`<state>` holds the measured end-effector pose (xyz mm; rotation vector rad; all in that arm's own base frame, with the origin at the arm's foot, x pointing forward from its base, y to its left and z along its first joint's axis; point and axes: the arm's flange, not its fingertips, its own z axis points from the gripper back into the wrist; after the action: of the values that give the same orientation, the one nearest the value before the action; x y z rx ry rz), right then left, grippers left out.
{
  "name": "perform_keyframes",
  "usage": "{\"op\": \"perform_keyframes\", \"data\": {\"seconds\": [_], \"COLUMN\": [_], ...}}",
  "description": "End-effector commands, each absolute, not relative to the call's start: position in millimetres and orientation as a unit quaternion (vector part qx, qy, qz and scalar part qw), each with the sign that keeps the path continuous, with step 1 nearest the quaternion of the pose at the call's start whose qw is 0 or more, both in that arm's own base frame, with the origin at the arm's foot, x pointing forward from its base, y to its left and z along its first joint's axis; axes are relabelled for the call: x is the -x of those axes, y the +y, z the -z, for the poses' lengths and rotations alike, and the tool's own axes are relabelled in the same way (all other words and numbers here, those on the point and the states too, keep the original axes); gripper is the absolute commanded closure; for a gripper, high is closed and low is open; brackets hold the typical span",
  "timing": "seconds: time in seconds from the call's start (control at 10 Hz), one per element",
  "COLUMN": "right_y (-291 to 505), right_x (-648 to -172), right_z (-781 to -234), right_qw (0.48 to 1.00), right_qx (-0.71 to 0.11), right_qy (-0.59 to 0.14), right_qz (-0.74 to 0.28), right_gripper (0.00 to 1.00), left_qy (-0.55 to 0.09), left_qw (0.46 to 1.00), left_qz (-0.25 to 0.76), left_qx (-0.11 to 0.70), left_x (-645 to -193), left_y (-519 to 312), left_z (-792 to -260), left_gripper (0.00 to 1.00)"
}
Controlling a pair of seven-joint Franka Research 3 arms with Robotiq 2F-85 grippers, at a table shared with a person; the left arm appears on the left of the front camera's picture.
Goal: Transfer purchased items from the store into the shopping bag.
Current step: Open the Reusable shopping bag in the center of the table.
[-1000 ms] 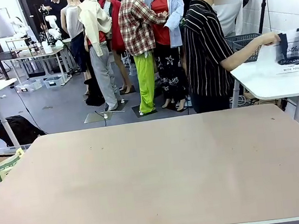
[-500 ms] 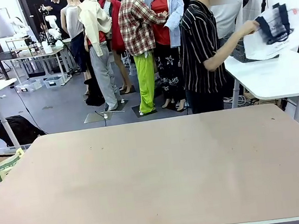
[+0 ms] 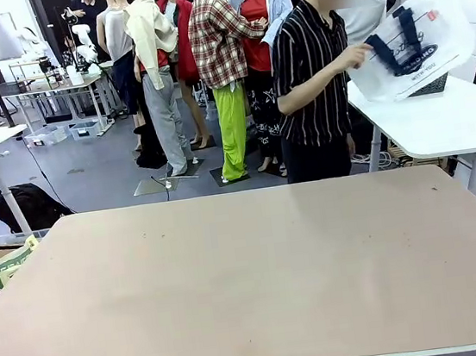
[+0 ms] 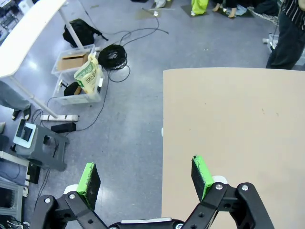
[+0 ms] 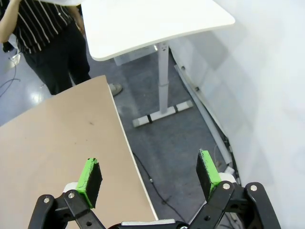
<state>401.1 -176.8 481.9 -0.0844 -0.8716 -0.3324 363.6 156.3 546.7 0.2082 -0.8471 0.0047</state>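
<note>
The shopping bag (image 3: pixel 409 46) is up in the air beyond the far right corner of the beige desk (image 3: pixel 251 281). A person in a striped shirt (image 3: pixel 312 73) stands past the far edge and holds the bag in one hand (image 3: pixel 352 58). It hangs tilted, navy handles and dark lettering facing us, above the near left part of a white side desk (image 3: pixel 440 123). Just under the bag, a bit of the dark grey lattice basket (image 3: pixel 432 86) peeks out on that white desk.

The left jaws stand wide apart with nothing between them. They straddle the beige desk's left edge: one green pad (image 4: pixel 88 179) hangs over the grey floor, the other (image 4: pixel 200 171) over the desk top. On the floor beyond are a clear bin (image 4: pixel 78 93) with a cardboard box in it and a coil of black cable (image 4: pixel 112 56).

The right jaws are equally wide and hold nothing. They straddle the desk's right edge, one pad (image 5: pixel 90 175) over the top and the other (image 5: pixel 207 168) over the floor.
</note>
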Motion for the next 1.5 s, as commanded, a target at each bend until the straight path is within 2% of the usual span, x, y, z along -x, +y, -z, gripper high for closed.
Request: {"op": "perform_keyframes", "data": {"seconds": [0.0,1.4], "right_y": [-176.7,-176.7], "right_x": [-399.8,-399.8], "right_z": [-480.5,-480.5], "right_qw": [0.895,0.895], "right_qx": [0.045,0.045], "right_qy": [-0.416,-0.416], "right_qz": [0.156,0.156], "right_gripper": [0.00,0.00], "left_qy": [-0.412,-0.412], "left_qw": [0.905,0.905], "left_qz": [0.003,0.003], "left_qx": [-0.105,-0.105], "left_x": [-364.0,-364.0], "left_y": [157.3,157.3], "left_z": [-546.7,-546.7], "left_gripper": [0.00,0.00]}}
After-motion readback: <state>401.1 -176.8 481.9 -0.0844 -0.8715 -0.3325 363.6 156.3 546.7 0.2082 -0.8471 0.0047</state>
